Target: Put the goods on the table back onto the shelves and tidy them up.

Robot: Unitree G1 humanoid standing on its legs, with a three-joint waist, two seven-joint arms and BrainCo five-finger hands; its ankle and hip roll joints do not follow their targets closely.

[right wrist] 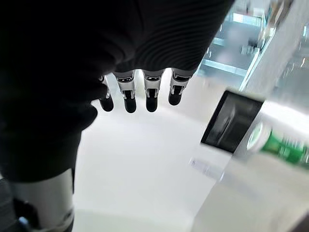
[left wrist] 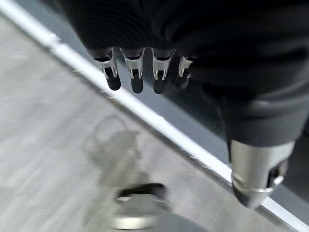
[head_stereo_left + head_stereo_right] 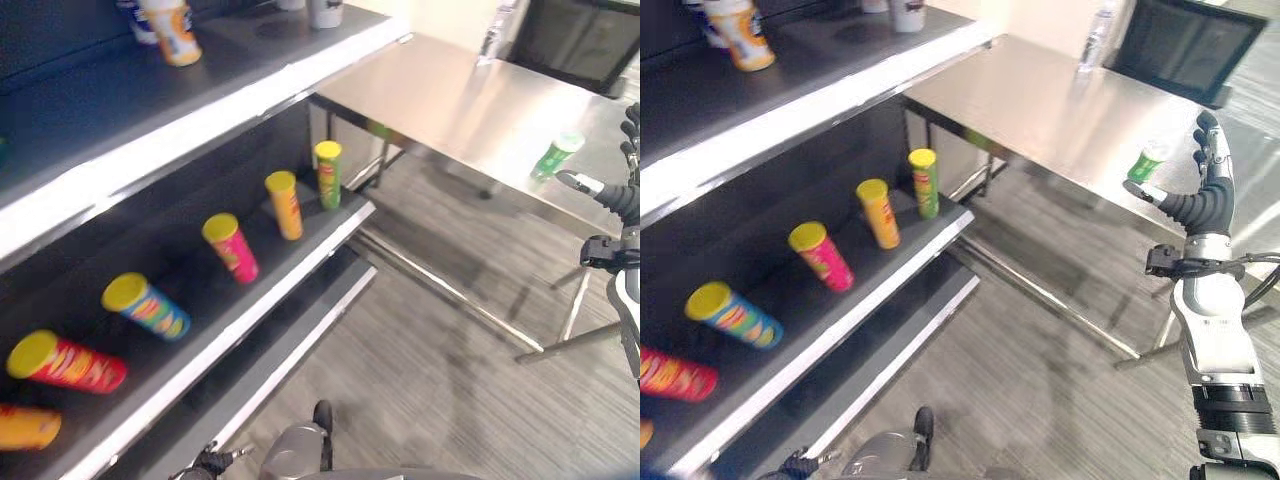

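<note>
A green can [image 3: 556,155] with a white lid stands upright near the front edge of the steel table [image 3: 450,100]; it also shows as the green can [image 1: 277,145]. My right hand [image 3: 1205,190] is raised beside the table, just right of the can and apart from it, open with straight fingers [image 1: 147,94] and holding nothing. My left hand [image 2: 193,38] hangs at about table height by the shelf's white edge, open and holding nothing. On the middle shelf [image 3: 300,265] stand several yellow-lidded cans, among them a green one [image 3: 328,175], an orange one [image 3: 285,205] and a pink one [image 3: 232,247].
Further left on that shelf are a blue can [image 3: 147,305] and a red can [image 3: 68,362]. An orange-and-white cup [image 3: 172,30] stands on the top shelf. A clear bottle [image 3: 495,35] and a black screen [image 3: 570,40] are at the table's far side. Grey carpet lies between shelf and table.
</note>
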